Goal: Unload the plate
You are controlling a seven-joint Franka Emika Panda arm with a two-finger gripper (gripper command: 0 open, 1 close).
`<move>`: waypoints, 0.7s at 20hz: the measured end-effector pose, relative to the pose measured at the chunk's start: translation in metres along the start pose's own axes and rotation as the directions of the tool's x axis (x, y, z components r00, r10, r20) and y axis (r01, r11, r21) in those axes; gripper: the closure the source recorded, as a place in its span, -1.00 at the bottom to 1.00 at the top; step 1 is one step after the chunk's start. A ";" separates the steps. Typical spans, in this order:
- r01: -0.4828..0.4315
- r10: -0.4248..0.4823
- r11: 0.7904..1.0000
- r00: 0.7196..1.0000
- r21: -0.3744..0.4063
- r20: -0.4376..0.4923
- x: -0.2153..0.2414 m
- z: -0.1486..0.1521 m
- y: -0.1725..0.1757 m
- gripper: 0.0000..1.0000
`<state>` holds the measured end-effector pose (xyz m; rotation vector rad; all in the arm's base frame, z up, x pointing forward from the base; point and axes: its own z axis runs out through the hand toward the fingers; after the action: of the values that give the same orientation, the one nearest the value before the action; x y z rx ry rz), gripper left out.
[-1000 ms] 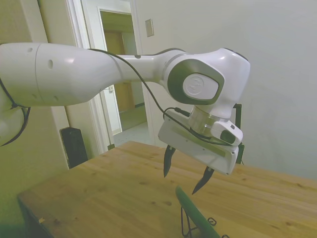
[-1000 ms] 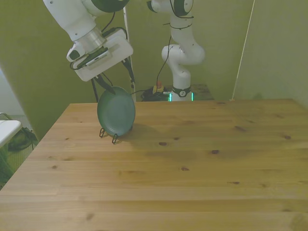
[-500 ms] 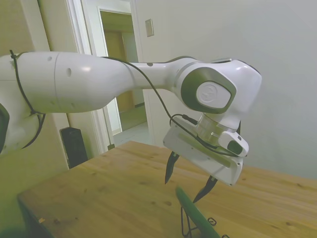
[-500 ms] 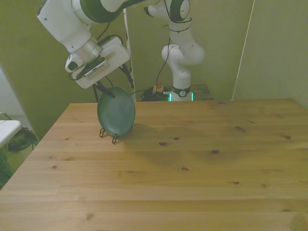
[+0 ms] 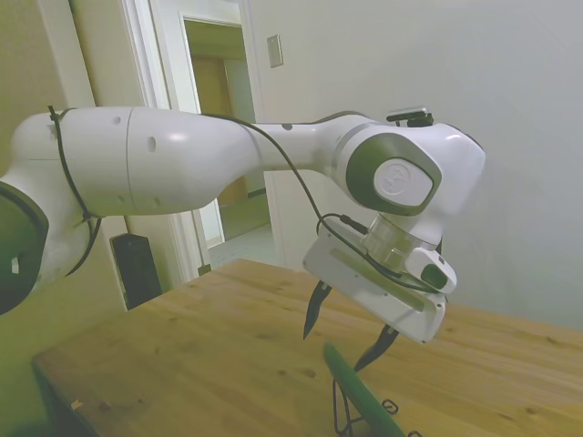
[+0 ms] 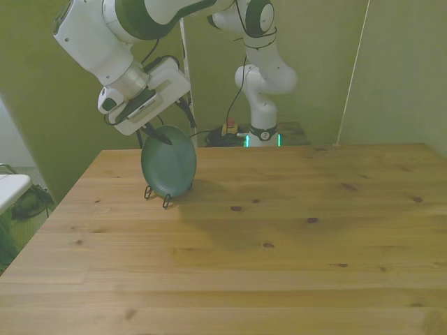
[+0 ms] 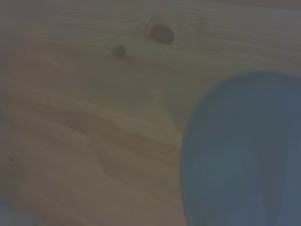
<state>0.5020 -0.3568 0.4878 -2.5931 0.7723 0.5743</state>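
The dark green plate (image 6: pixel 168 162) stands on edge in a thin black wire rack (image 6: pixel 157 197), near the far corner of the wooden table (image 6: pixel 279 230) at the front view's left. My gripper (image 6: pixel 171 125) hangs open just above the plate's top rim. One dark finger sits on each side of the rim, and neither visibly touches it. In the side view the gripper (image 5: pixel 333 350) straddles the plate's upper edge (image 5: pixel 357 390), with the rack (image 5: pixel 343 414) below. The wrist view shows the plate (image 7: pixel 244 155) blurred over the table boards.
The table's corner and its edge at the front view's left lie close to the rack. A white object (image 6: pixel 10 187) stands off the table on that side. Behind the far edge are cables and a lit device (image 6: pixel 246 139). The side view shows an open doorway (image 5: pixel 223 146).
The gripper has come down a little toward the plate's top rim, still open. The arm's upper joints have shifted slightly. The plate and rack have not moved.
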 end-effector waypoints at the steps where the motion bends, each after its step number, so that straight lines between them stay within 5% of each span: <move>1: 0.002 -0.002 1.000 1.000 0.000 0.002 -0.001 0.000 -0.001 1.00; 14: 0.004 -0.004 1.000 1.000 0.001 0.025 0.000 0.005 -0.002 1.00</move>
<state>0.5019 -0.3534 0.4843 -2.5809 0.7597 0.6032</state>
